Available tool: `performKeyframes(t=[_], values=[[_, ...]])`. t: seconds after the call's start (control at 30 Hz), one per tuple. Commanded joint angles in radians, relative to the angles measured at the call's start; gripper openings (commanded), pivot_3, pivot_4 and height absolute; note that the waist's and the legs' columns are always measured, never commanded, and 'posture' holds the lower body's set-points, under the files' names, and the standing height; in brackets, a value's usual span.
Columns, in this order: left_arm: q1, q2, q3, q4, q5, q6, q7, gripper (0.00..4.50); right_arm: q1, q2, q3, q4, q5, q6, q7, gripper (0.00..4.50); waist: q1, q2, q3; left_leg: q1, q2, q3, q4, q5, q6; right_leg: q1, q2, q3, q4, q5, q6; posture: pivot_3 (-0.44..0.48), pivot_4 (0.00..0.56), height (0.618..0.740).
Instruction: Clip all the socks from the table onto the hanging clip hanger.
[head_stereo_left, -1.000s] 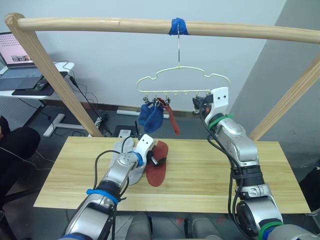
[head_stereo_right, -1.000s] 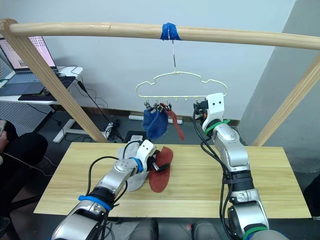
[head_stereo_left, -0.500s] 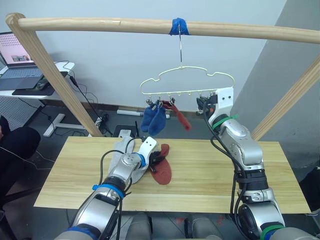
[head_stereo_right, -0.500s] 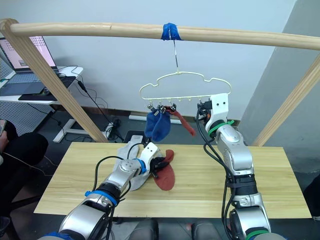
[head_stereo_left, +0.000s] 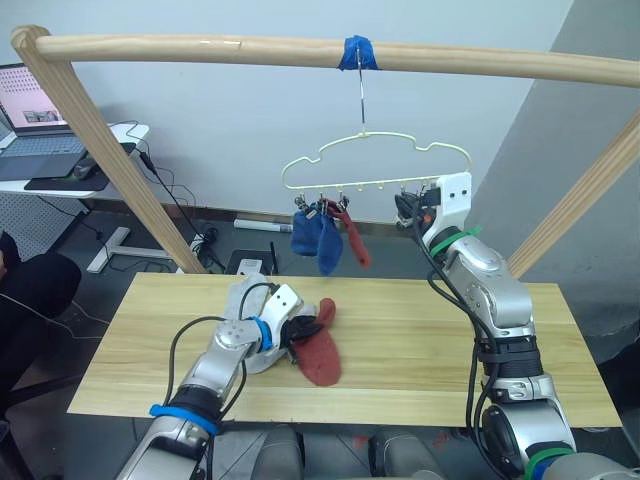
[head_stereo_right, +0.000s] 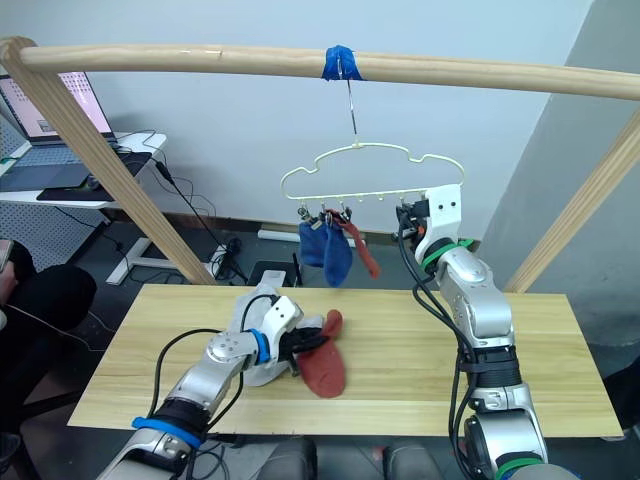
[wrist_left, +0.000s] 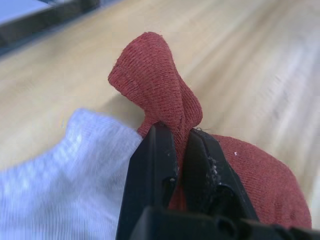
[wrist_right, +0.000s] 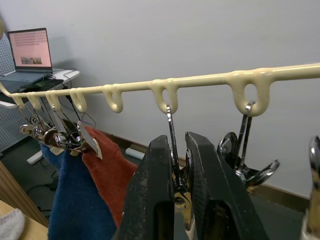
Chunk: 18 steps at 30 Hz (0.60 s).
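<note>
Socks: three hung (head_stereo_left: 322, 236), one red (head_stereo_left: 318, 349), grey (head_stereo_left: 243, 330) on table (head_stereo_left: 420, 340) | left gripper (wrist_left: 178, 160) pinches red | right gripper (wrist_right: 181, 170) clamps clip (wrist_right: 175, 150) on hanger (head_stereo_left: 375, 165)

A round pale wooden pole (head_stereo_left: 200, 48) is spanning the top of the scene, carrying a wrap of blue tape (head_stereo_left: 356, 53) near its middle. A slanted wooden pole (head_stereo_left: 110, 160) is dropping from the left end of that pole, and another slanted pole (head_stereo_left: 585, 195) is leaning below its right end. Left of the left slanted pole, an open laptop with a lit screen (head_stereo_left: 30, 105) is sitting on a white desk (head_stereo_left: 125, 133). Black cables (head_stereo_left: 175, 205) are trailing from the desk to the dark floor (head_stereo_left: 60, 255), beneath a pale grey wall (head_stereo_left: 240, 120).
</note>
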Motion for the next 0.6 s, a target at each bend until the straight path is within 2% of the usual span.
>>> performKeyframes(t=[0.03,0.13,0.5,0.6], values=[[-0.012,0.003,0.012,-0.022,0.009,-0.01,0.037,0.64,-0.013,0.004,-0.002,-0.019,0.013,-0.001,0.003,0.11,0.004,0.0,0.0,0.0,0.0,0.0,0.0,0.0,0.0,0.0,0.0,0.0,0.0,0.0,0.0,0.023,0.116,0.74],[-0.027,-0.013,0.018,-0.014,-0.009,-0.013,0.041,1.16,-0.018,0.007,-0.001,-0.014,0.012,-0.003,0.004,0.11,0.009,0.0,0.0,0.0,0.0,0.0,0.001,0.0,0.0,0.0,0.0,0.0,0.0,0.0,0.0,0.023,0.115,0.74],[-0.016,-0.004,0.018,-0.065,-0.033,-0.052,0.012,4.38,-0.017,0.006,-0.004,-0.013,0.01,-0.004,-0.001,0.11,0.008,0.0,0.0,0.0,0.0,0.0,0.001,0.0,0.0,0.0,0.0,0.0,0.0,0.0,0.0,0.011,0.124,0.74],[-0.021,-0.018,0.001,-0.037,-0.024,-0.038,0.008,4.48,-0.014,0.008,-0.004,-0.016,0.011,-0.003,-0.005,0.11,0.008,0.0,0.0,0.0,0.0,0.0,0.001,0.0,0.0,0.0,0.0,0.0,0.0,0.0,0.0,0.011,0.124,0.74]])
